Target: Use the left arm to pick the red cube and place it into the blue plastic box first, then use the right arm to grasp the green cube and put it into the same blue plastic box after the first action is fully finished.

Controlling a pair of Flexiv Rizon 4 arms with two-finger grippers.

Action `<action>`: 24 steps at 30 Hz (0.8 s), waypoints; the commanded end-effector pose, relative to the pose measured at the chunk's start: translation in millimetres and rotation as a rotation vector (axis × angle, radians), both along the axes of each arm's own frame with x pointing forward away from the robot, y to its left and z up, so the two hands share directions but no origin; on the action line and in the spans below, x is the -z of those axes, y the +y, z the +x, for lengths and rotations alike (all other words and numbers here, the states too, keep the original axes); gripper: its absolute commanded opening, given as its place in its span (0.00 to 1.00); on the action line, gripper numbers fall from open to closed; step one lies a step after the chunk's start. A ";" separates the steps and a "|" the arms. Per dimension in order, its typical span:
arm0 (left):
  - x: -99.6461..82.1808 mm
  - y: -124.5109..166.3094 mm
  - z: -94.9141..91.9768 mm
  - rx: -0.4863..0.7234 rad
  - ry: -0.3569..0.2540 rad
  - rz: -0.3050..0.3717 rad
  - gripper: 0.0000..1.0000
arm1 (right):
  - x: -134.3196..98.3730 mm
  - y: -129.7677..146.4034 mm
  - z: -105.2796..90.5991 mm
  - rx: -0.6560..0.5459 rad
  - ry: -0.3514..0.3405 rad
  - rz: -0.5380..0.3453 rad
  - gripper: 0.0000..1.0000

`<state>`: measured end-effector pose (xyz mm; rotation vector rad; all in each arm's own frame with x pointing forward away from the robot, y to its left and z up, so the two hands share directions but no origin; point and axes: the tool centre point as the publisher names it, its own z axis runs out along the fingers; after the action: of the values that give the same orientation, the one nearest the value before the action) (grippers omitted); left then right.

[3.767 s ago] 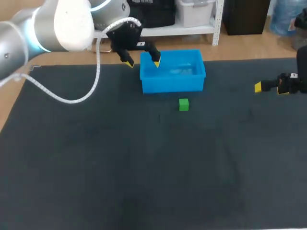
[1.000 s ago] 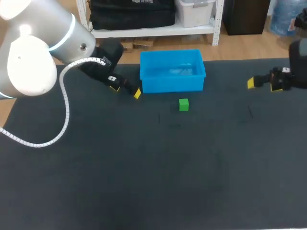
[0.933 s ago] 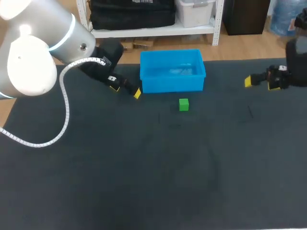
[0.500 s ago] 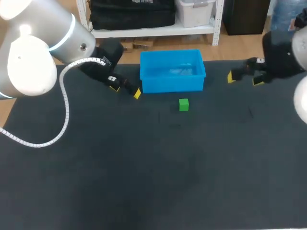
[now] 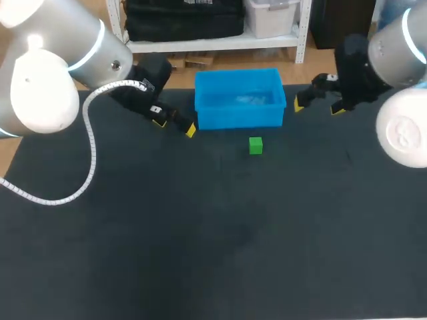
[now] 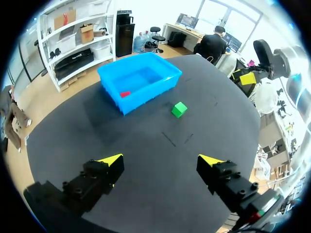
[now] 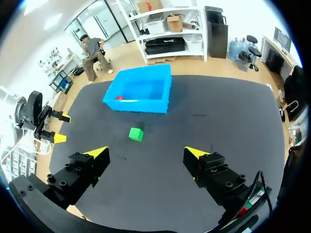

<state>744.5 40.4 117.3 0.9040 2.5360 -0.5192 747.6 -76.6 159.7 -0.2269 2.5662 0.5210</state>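
Now | red cube (image 6: 125,94) inside blue plastic box (image 5: 240,117), upper centre | green cube (image 5: 255,145) just below | left gripper (image 5: 175,126), right gripper (image 5: 317,107) wide

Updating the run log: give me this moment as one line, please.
red cube in blue plastic box | green cube on table, ungrasped | left gripper open, empty | right gripper open, empty, beside box
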 end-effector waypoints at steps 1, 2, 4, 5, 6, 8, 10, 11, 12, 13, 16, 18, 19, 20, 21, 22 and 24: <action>0.6 1.0 0.3 0.003 -0.002 -0.005 1.00 | 1.9 13.2 8.5 0.001 0.018 -0.015 1.00; 0.6 1.0 0.3 0.003 -0.002 -0.005 1.00 | 2.2 15.9 9.3 0.000 0.025 -0.016 1.00; 0.6 1.0 0.3 0.003 -0.002 -0.005 1.00 | 2.8 21.0 10.5 0.002 0.037 -0.021 1.00; 0.6 1.0 0.3 0.003 -0.002 -0.005 1.00 | 2.8 23.5 11.1 0.002 0.043 -0.020 1.00; 0.6 1.0 0.3 0.003 -0.002 -0.005 1.00 | 3.1 25.7 11.7 0.008 0.055 -0.028 1.00; 0.6 1.0 0.3 0.003 -0.002 -0.005 1.00 | 4.5 29.2 13.4 0.014 0.068 -0.029 1.00; 0.6 1.0 0.3 0.003 -0.002 -0.005 1.00 | 6.3 33.2 14.7 0.012 0.082 -0.045 1.00; 0.6 1.0 0.3 0.003 -0.002 -0.005 1.00 | 6.8 35.1 15.4 0.008 0.088 -0.051 1.00; 0.6 1.0 0.3 0.003 -0.002 -0.005 1.00 | 7.5 36.8 15.9 0.009 0.096 -0.065 1.00; 0.6 1.0 0.3 0.003 -0.002 -0.005 1.00 | 8.0 38.9 16.3 0.008 0.101 -0.075 1.00; 0.6 1.0 0.3 0.003 -0.002 -0.005 1.00 | 8.8 45.1 18.6 0.003 0.116 -0.097 1.00; 0.6 1.0 0.3 0.003 -0.002 -0.005 1.00 | 9.4 48.7 20.9 0.001 0.126 -0.114 1.00; 0.6 1.0 0.3 0.003 -0.002 -0.005 1.00 | 10.0 50.5 22.3 0.000 0.131 -0.123 1.00; 0.6 1.0 0.3 0.003 -0.002 -0.005 1.00 | 10.4 52.3 23.7 0.001 0.136 -0.126 1.00; 0.6 1.0 0.3 0.003 -0.002 -0.005 1.00 | 10.6 53.9 25.2 0.002 0.144 -0.132 1.00; 0.6 1.0 0.3 0.003 -0.002 -0.005 1.00 | 11.0 55.6 26.8 0.002 0.148 -0.137 1.00; 0.6 1.0 0.3 0.003 -0.002 -0.005 1.00 | 12.0 59.1 29.8 0.001 0.160 -0.149 1.00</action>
<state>744.6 40.4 117.2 0.9039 2.5361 -0.5193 767.0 -25.9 148.2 -0.2425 2.7331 0.3761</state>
